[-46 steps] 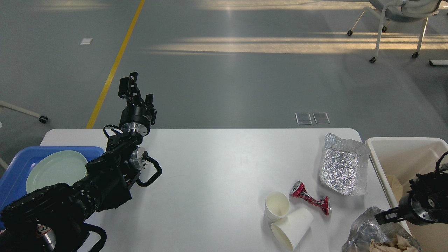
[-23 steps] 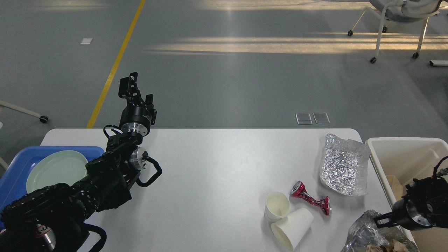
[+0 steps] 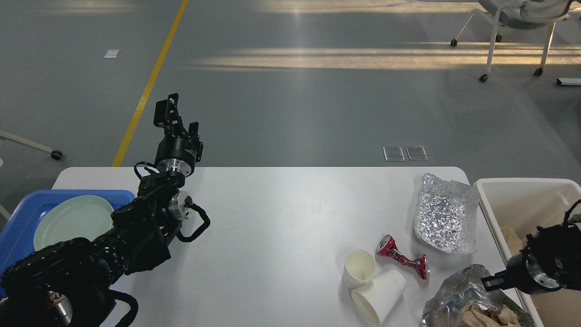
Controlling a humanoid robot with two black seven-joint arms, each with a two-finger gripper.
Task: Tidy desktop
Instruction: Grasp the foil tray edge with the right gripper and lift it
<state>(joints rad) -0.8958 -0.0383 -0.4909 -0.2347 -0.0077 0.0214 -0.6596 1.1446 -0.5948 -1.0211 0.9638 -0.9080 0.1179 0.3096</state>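
The white desktop (image 3: 281,227) carries litter at its right end. A flat silver foil pouch (image 3: 447,218) lies near the far right corner. In front of it lie a crushed red can (image 3: 401,258), an upright white paper cup (image 3: 360,268) and a second cup (image 3: 379,295) on its side. At the near right edge, a crumpled foil bag (image 3: 458,293) with brown paper in it hangs from my right gripper (image 3: 491,281), which pinches its upper rim. My left gripper (image 3: 174,113) is raised above the table's far left edge, open and empty.
A cream-white bin (image 3: 522,195) stands just off the table's right end, behind my right wrist. At the left end, a blue tray (image 3: 22,218) holds a pale green plate (image 3: 72,220). A wheeled chair (image 3: 513,27) stands on the floor, far right.
My right gripper dipped and shifted a little left, and the crumpled foil bag came left with it, further onto the table. The left arm has not moved.
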